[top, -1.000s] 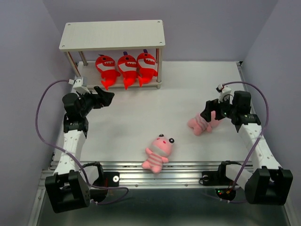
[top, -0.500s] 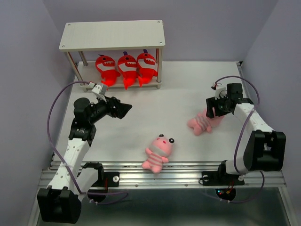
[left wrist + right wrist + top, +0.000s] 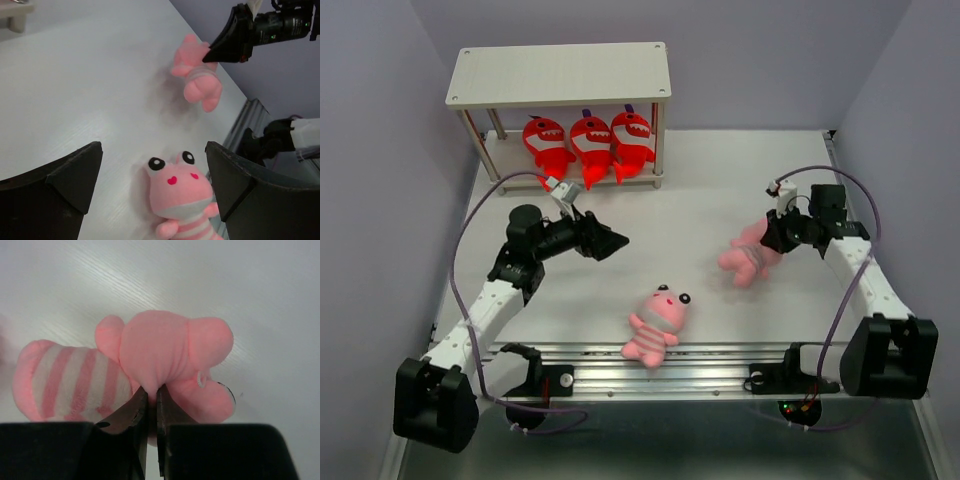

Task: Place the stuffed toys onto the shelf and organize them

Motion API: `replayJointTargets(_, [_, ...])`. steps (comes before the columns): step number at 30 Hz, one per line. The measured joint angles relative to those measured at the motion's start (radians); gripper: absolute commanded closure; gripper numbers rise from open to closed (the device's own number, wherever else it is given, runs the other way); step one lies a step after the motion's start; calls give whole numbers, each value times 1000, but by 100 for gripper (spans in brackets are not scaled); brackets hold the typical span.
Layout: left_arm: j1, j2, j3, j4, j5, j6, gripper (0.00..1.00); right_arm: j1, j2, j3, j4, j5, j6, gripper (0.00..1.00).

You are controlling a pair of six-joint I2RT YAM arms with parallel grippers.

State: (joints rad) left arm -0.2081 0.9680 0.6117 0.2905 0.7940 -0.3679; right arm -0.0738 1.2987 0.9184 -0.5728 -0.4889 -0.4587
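Observation:
Three red sharks (image 3: 590,143) stand side by side on the lower tier of the shelf (image 3: 560,75) at the back left. One pink striped toy (image 3: 658,322) (image 3: 177,192) lies face up near the front edge. My left gripper (image 3: 610,243) (image 3: 154,150) hovers open behind it, its fingers (image 3: 70,175) wide apart. At the right, my right gripper (image 3: 770,237) (image 3: 149,392) is shut on the plush of the second pink toy (image 3: 748,255) (image 3: 155,347), pinching a fold of its head. A shadow lies under that toy (image 3: 197,80).
A metal rail (image 3: 660,355) runs along the table's near edge, close to the front pink toy. Purple cables (image 3: 470,215) loop from both arms. Purple walls (image 3: 370,150) close in the left, right and back sides.
My left arm has swung right from near the shelf toward the front pink toy, staying open. My right gripper has shut on the second pink toy, which has shifted slightly.

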Motion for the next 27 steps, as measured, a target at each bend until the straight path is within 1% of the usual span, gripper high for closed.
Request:
replayJointTargets(2, [-96,31,-14,52,-22,-61,5,0,-92,-19,-4,-81,-37,99])
replayJointTargets(3, [-162,46,-24,83,-37,-97,5,-2,-142,-28,-5,-125,-56,99])
replayJointTargets(4, [-225,63,-30,109,-52,-129,5,-3,-215,-42,-3,-196,-85,99])
replayJointTargets(7, [-381,124,-31,193,-100,-213,4,-4,-343,-77,10,-347,-125,99])
replayJointTargets(9, [-466,176,-22,229,-134,-267,4,-4,-407,-106,24,-426,-126,99])
replayJointTargets(12, [-586,293,38,276,-201,-326,4,-4,-428,-122,31,-492,-112,99])
replayJointTargets(17, [-695,429,143,333,-266,-388,3,-4,-442,-140,51,-543,-60,99])
replayJointTargets(20, [-734,503,201,364,-285,-412,5,-4,-484,-154,71,-549,-20,99])
replayJointTargets(23, [-766,559,240,377,-297,-431,11,-4,-525,-167,100,-550,11,99])
replayJointTargets(24, [-776,576,251,380,-298,-436,21,-4,-533,-171,110,-550,18,99])
replayJointTargets(26, [-795,606,272,384,-299,-450,33,-4,-540,-177,124,-549,31,99])
replayJointTargets(27, [-800,614,277,387,-299,-451,48,-4,-542,-181,128,-548,36,98])
